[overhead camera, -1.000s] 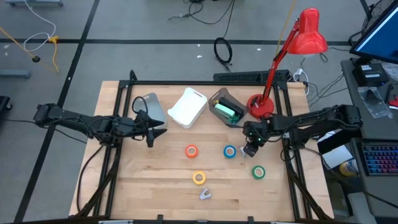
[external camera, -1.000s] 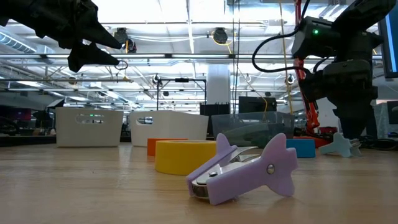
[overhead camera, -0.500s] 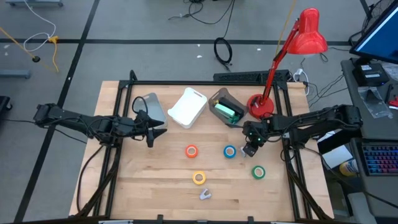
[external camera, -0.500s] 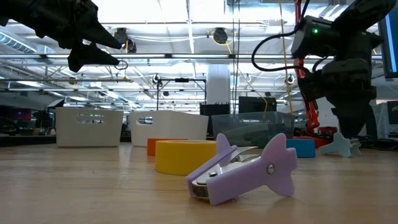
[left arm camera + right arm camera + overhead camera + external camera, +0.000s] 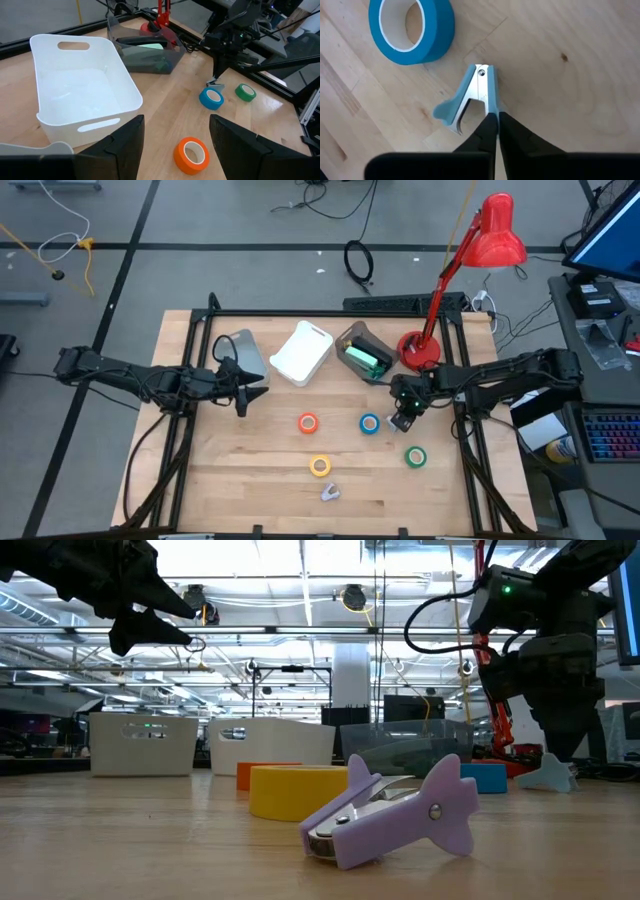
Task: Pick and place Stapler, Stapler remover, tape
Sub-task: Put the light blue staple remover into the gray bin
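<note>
My right gripper [image 5: 403, 417] points down at the table's right part, shut on a light-blue staple remover [image 5: 469, 98] that lies beside the blue tape [image 5: 370, 423]. The orange tape [image 5: 308, 422], yellow tape [image 5: 319, 466] and green tape [image 5: 415, 456] lie flat on the wood. A purple staple remover [image 5: 330, 493] lies near the near edge, large in the low view [image 5: 395, 815]. A green stapler [image 5: 366, 361] lies in a dark clear bin. My left gripper [image 5: 243, 392] hangs open above the table's left part, clear of everything. My right gripper pinches one arm of the light-blue staple remover [image 5: 491, 106] between its two fingertips, coming from above and pointing down. The remover's hinge end [image 5: 481, 73] and its other, winged arm [image 5: 446, 111] stick out past the fingers. In the low view the remover [image 5: 548, 773] rests on the table.
Three bins stand along the far side: a grey-white one [image 5: 243, 352], a white one [image 5: 302, 352] and the dark clear one [image 5: 352, 340]. A red desk lamp [image 5: 420, 348] stands at the far right, close behind my right arm. Bare wood lies at the near left.
</note>
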### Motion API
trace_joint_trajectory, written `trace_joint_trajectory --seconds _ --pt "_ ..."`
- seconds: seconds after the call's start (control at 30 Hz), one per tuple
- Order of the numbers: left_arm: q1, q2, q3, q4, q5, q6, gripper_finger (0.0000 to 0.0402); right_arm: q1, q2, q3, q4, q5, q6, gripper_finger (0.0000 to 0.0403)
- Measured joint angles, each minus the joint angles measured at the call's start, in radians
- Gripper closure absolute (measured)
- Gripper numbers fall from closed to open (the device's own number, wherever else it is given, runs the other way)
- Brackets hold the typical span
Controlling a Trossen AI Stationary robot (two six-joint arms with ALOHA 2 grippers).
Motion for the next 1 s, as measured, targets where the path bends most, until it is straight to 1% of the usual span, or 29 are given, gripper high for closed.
trace_joint_trajectory --seconds 0.3,0.6,0.73,0.8,0.87,1.0 --pt "0.000 0.000 0.000 0.000 0.000 0.000 0.0174 0.000 -0.030 0.000 -0.011 0.000 -0.001 0.0401" --pt "0.000 0.000 0.000 0.005 0.000 -0.007 0.0174 0.000 -0.151 0.000 -0.011 0.000 0.050 0.0402" --pt "0.000 0.000 0.000 0.047 0.000 -0.008 0.0174 0.000 -0.216 0.000 0.003 0.000 0.092 0.0402" --pt "0.000 0.000 0.000 0.075 0.000 -0.008 0.0174 0.000 -0.249 0.000 0.053 0.000 0.113 0.0402" --pt "0.000 0.000 0.000 0.098 -0.001 -0.006 0.0174 0.000 -0.275 0.000 0.142 0.002 0.135 0.0402" --pt "0.000 0.000 0.000 0.111 -0.001 -0.003 0.0174 0.000 -0.288 0.000 0.401 0.006 0.162 0.0402"
